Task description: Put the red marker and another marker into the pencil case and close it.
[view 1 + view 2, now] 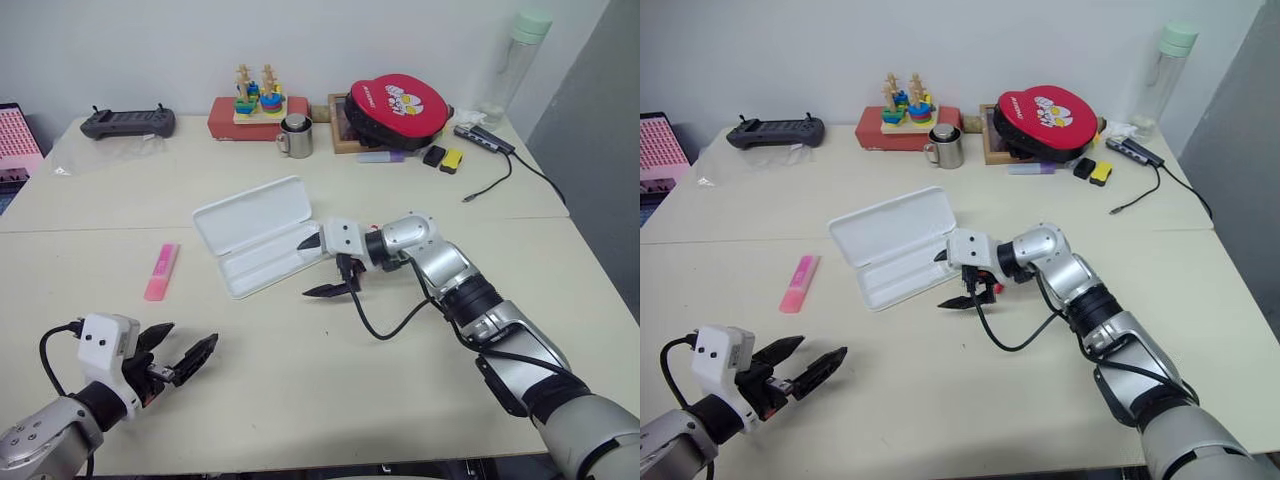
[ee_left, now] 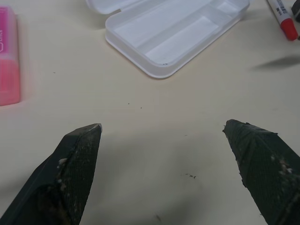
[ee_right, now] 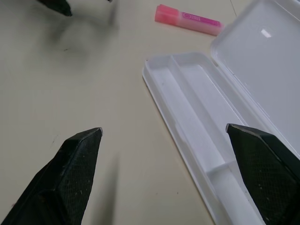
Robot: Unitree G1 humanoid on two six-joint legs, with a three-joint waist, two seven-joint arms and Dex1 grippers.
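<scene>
From the head camera I see my right gripper (image 1: pixel 328 266) hanging at the right end of the white plastic pencil case with rounded corners (image 1: pixel 262 237), fingers spread wide and holding nothing. The case lies open, hinged lid laid back and divided tray empty. A bit of red shows just under this gripper, probably the red marker, though the hand hides most of it. My left gripper (image 1: pixel 180 352) hovers low and near me, also wide open and empty. The flat, chunky bright pink highlighter (image 1: pixel 161 271) lies ahead of it, long axis running roughly away from me, so the left arm is the nearer one for it.

In the left wrist view the slim white-barrelled marker with the red cap (image 2: pixel 282 17) lies just beside the case's end.

In the right wrist view the tray stretches lengthwise ahead between the fingers.
</scene>
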